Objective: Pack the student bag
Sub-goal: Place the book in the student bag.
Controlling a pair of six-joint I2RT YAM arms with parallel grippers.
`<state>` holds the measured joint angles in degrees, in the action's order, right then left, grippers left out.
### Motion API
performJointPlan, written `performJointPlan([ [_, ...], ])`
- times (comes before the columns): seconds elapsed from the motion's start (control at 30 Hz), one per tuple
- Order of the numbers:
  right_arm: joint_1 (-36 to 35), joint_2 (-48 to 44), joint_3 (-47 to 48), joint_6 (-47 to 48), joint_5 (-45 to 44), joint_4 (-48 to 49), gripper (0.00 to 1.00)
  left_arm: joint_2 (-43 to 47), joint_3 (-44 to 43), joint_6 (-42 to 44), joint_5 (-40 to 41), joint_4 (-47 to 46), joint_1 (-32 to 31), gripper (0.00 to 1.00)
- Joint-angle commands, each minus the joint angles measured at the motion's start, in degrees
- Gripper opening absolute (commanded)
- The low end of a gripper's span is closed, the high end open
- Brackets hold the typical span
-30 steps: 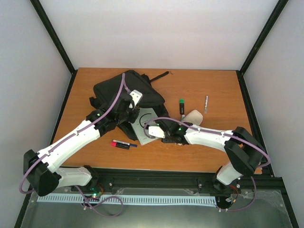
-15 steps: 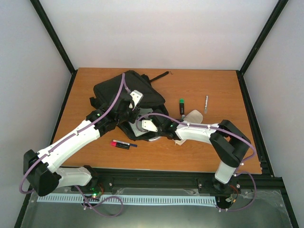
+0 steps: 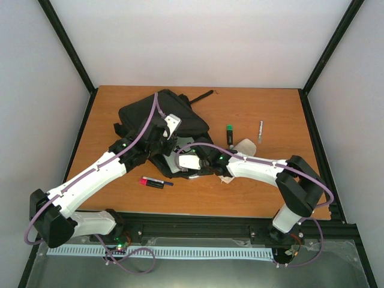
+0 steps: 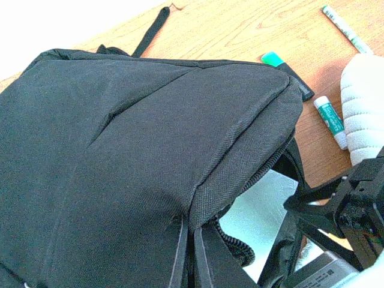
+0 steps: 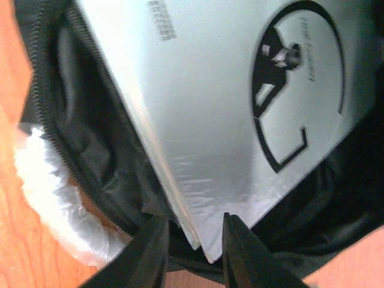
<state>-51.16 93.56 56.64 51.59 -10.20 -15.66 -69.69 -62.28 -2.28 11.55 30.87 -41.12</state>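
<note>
Top external view is showing the student bag lying toward 11 o'clock on the surface, with the left claw pinching its flap. The right claw is straddling the silver book corner, and I cannot tell if it is gripping. The book is sitting deeper in the bag than before.

Wooden table with student bag, marker

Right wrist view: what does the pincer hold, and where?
Near corner of the grey book sits between fingers of the right pincer; firm grip cannot be told.
</note>
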Motion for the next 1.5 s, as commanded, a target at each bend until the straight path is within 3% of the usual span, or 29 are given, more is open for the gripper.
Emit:
performJointPlan([
  [0.0,-0.43,1.63,1.11,1.02,3.68,-2.62,0.20,2.27,-2.05,0.70,-1.52,-6.35,-0.27,0.01],
  [0.17,-0.44,3.44,1.76,2.39,2.32,-1.35,0.08,2.28,-2.05,0.70,-1.73,-6.29,-0.23,0.01],
  [0.93,-0.05,21.86,11.72,3.21,-10.87,23.14,0.03,2.30,-2.27,0.83,-2.98,-6.10,-0.27,0.01],
  [1.1,0.18,24.49,14.01,2.36,-12.28,23.67,0.03,2.28,-2.24,0.72,-2.96,-6.09,-0.23,0.01],
  [1.27,0.18,21.38,11.98,0.47,-10.59,20.72,0.03,2.45,-2.14,0.79,-2.68,-6.20,-0.24,0.01],
  [1.47,0.18,10.05,6.32,-3.17,-4.44,12.53,0.06,2.48,-2.14,0.61,-2.35,-6.24,-0.26,0.01],
])
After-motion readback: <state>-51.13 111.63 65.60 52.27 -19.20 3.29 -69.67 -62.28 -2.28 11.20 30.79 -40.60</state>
